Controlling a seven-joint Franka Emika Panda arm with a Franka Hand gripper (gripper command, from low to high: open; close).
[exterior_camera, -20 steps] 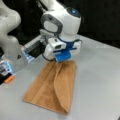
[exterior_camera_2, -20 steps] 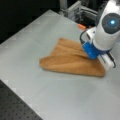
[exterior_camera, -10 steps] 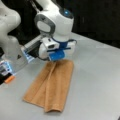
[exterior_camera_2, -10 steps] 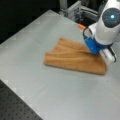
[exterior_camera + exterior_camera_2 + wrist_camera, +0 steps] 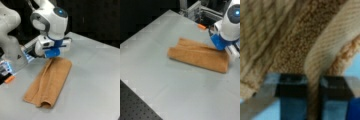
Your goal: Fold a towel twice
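The orange-brown towel lies on the grey table as a long narrow strip, folded once lengthwise, with a rolled fold at its near end; it shows in both front views. My gripper is down at the strip's far end, its fingertips hidden behind the blue hand. In the wrist view the gripper is shut on a pale ribbed edge of the towel, which runs up between the two dark fingers.
A small orange object lies at a front view's left, also seen near the table's back edge. The arm's white base stands at the left. Metal framing borders the table's far side.
The gripper has carried the towel's end further along; the cloth has gone from a wider spread shape to a narrower, straighter strip.
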